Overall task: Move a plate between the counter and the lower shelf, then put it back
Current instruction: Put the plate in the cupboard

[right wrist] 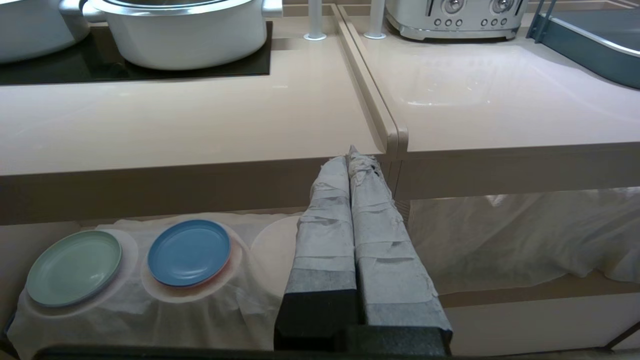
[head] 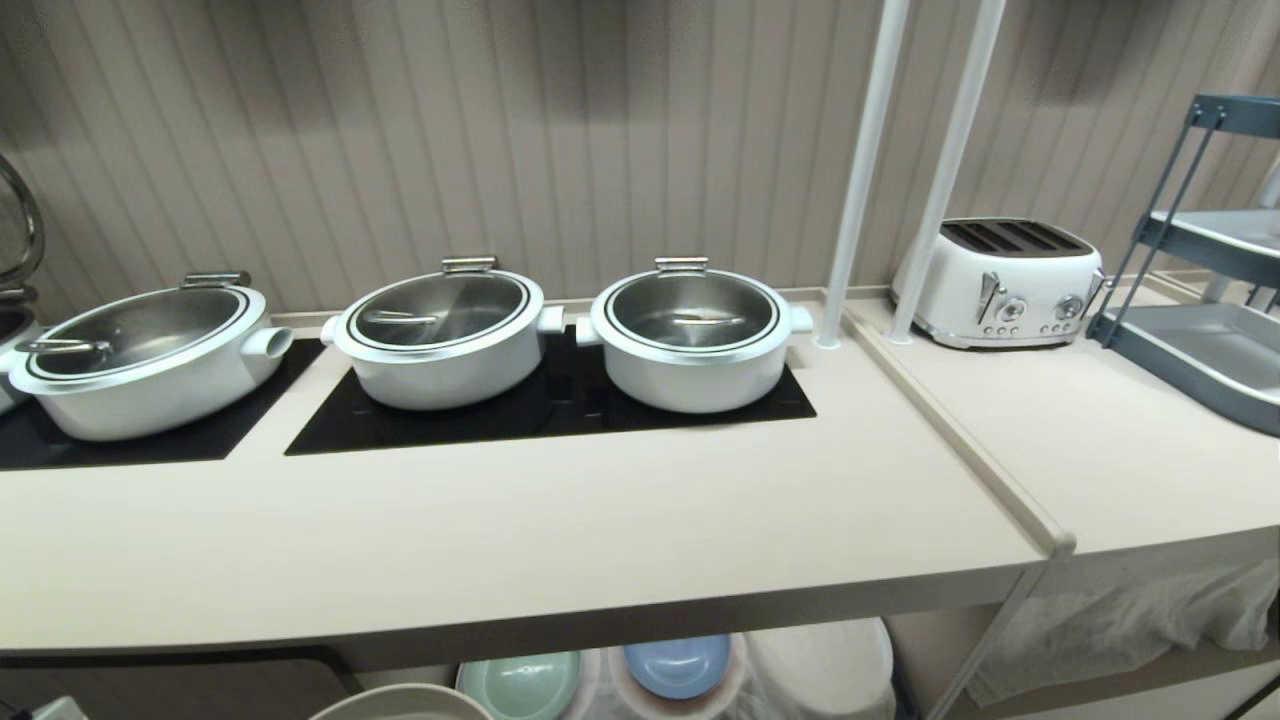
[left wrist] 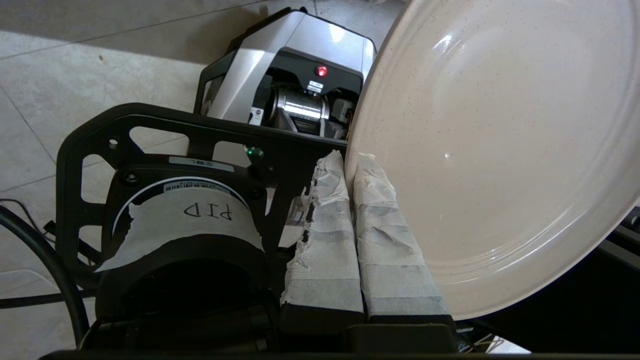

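Two tape-wrapped left fingers (left wrist: 350, 165) pinch the round, glossy, speckled cream plate (left wrist: 500, 150) by its rim.

The head view looks down across the counter (head: 520, 540) toward the wall. The right wrist view faces its front edge low and near, sharing the toaster (head: 1005, 282); the left wrist view points floorward

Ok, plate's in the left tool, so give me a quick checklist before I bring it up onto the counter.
1. Grip: left tool shut on the cream plate at its rim: ok.
2. Plate attitude: steeply tilted in the left wrist view, not level: not ok.
3. Landing spot: bare counter in front of the pots: ok.
4. Plate below the counter edge, only its rim showing in the head view; clearance: cannot tell.
5. Right tool shut, empty, low before the lower shelf: ok.
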Robot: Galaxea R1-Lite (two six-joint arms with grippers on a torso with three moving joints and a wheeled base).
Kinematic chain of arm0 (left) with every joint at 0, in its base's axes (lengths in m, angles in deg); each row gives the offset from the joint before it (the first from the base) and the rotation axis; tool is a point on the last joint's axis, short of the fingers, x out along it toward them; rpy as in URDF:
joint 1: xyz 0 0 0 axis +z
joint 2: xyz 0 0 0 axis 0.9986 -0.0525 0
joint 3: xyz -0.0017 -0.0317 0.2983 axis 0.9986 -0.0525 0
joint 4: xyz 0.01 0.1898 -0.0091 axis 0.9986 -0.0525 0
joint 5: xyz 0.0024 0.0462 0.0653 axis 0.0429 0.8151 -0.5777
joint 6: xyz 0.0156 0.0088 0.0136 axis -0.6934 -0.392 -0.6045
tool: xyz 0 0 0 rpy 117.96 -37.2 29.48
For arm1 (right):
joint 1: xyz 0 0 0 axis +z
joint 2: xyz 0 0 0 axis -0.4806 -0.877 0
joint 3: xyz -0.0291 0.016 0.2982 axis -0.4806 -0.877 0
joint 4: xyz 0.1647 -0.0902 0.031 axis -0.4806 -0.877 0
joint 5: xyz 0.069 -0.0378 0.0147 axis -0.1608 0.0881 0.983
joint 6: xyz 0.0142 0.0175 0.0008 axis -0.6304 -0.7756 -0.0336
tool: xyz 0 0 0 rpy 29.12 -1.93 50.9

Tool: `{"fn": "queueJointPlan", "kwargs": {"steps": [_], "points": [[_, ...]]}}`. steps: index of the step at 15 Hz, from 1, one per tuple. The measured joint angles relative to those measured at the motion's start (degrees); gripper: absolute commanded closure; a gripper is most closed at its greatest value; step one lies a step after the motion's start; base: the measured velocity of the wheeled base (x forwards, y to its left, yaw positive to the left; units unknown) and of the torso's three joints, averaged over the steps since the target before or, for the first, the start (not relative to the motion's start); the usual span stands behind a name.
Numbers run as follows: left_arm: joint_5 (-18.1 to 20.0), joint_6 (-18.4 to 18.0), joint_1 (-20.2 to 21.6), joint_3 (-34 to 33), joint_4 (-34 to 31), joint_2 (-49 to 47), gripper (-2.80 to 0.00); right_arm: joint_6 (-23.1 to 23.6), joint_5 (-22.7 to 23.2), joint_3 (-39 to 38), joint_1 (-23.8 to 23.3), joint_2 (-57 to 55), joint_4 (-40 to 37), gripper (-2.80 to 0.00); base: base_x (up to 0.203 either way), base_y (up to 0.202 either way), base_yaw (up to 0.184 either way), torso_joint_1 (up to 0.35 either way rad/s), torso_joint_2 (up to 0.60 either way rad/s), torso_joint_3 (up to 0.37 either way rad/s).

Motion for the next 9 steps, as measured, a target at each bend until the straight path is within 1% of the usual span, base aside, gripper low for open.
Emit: {"fn": "queueJointPlan", "kwargs": {"steps": [9], "points": [[0.0,0.0,0.2,-1.9,0.7,-0.1,0.0,0.0,0.0,0.0,0.0,0.0,0.0,0.0,0.0,0.0,0.0,0.0,0.0,0.0]]}}
